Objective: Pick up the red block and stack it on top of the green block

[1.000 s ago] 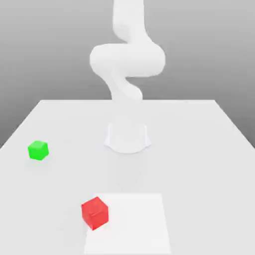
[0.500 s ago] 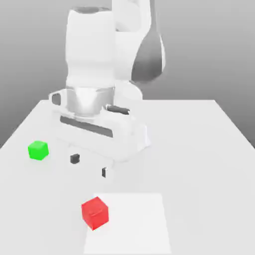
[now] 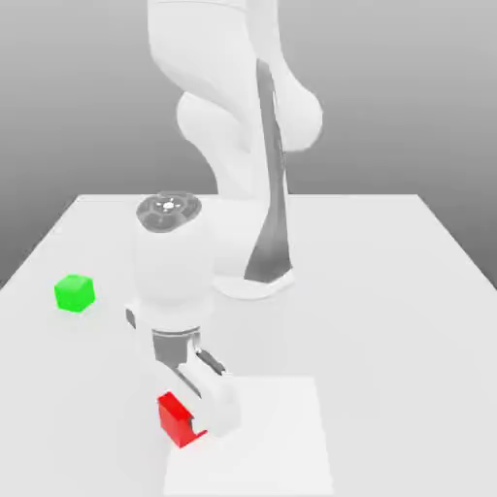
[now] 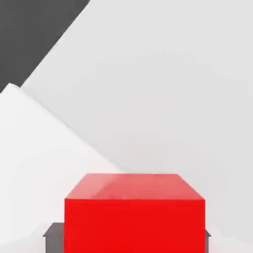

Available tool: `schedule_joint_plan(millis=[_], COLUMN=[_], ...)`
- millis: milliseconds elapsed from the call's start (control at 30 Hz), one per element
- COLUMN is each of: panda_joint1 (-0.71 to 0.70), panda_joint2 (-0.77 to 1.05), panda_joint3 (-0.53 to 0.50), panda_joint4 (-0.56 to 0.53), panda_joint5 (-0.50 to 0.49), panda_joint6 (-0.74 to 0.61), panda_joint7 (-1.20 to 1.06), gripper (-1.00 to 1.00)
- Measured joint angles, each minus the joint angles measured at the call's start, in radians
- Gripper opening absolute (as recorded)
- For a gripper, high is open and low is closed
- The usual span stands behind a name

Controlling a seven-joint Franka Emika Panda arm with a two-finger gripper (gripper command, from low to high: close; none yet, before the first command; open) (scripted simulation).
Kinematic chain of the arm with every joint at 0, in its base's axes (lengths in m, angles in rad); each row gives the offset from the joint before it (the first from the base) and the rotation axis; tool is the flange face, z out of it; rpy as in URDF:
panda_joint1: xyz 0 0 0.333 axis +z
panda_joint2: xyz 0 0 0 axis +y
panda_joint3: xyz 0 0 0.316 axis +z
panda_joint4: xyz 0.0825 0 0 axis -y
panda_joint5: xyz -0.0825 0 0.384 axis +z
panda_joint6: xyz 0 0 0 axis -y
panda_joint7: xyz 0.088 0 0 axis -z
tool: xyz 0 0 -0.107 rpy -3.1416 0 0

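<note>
The gripper [image 3: 199, 427] pinches the red block [image 3: 175, 419] on the table [image 3: 388, 291]; the green block [image 3: 74, 292] sits at ten o'clock, well apart.

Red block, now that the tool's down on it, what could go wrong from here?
1. The tool has shut on the red block, but part of the block is hidden behind it in the exterior view. If the grip sits near an edge, the block may slip or twist on lifting.
2. The green block is small and far toward the exterior view's left. A slightly off placement could let the red block topple off it.
</note>
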Motion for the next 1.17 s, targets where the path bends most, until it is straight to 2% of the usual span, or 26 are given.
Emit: schedule_joint_plan(millis=[233, 433, 800, 933, 1067, 1100, 1167], panda_joint1=[-0.011, -0.314, -0.738, -0.748, -0.716, -0.719, -0.713], panda_joint2=[-0.2, -0.321, -0.519, -0.437, -0.296, -0.266, -0.266], panda_joint3=[0.007, -0.11, -0.364, -0.407, -0.406, -0.392, -0.392], panda_joint4=[-0.031, -0.099, -0.233, -0.242, -0.239, -0.238, -0.238], panda_joint5=[0.018, -0.061, -0.163, -0.11, 0.036, 0.075, 0.075], panda_joint6=[-0.169, -0.219, -0.278, -0.188, -0.056, -0.029, -0.029], panda_joint7=[-0.012, 0.115, 0.334, 0.311, 0.212, 0.185, 0.185], gripper=[-1.0, -1.0, -1.0, -1.0, -1.0, 1.0, 1.0])
